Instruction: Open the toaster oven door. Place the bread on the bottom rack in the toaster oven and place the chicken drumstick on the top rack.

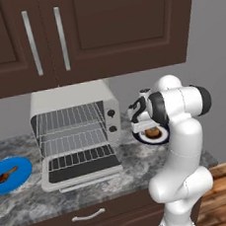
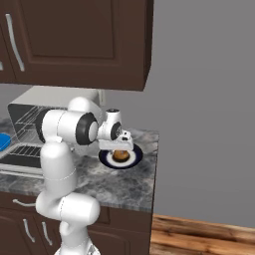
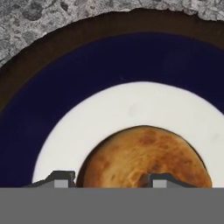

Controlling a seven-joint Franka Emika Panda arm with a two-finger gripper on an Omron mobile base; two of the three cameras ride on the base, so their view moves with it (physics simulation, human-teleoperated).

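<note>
While dark brown wall cabinets (image 1: pixel 86 33) hang across the top of the scene, a grey speckled stone counter (image 1: pixel 136 169) runs below them, with matching brown cabinet fronts underneath and a strip of wood floor at the far right.

On the counter, toward the left, sits the toaster oven (image 1: pixel 74 127), a boxy light grey appliance with two black knobs on its right side. The toaster oven door (image 1: pixel 82 170) is folded fully down toward the viewer, lying nearly flat just above the counter. Inside the open cavity, the top rack (image 1: pixel 68 117) and, below it, the bottom rack (image 1: pixel 73 139) are both bare silver wire grids.

A white robot arm (image 1: pixel 183 166) rises from the near right and bends over the counter to the right of the oven.

At the far left edge of the counter lies a bright blue plate (image 1: pixel 23 170), and the chicken drumstick (image 1: pixel 7 174) rests on it, well apart from the arm.

To the right of the oven, near the counter's right end, lies a second round plate (image 3: pixel 109 70) with a brown rim, a dark navy band and a white centre. The bread (image 3: pixel 144 157), a round golden-brown bun, sits on that white centre.

The gripper (image 2: pixel 118 146) hangs straight down just above the bun. In the hand view its two small dark fingertips (image 3: pixel 61 179) stand apart, one at the bun's left edge and the other over its top surface; the jaws are parted and not yet clamped on it.
</note>
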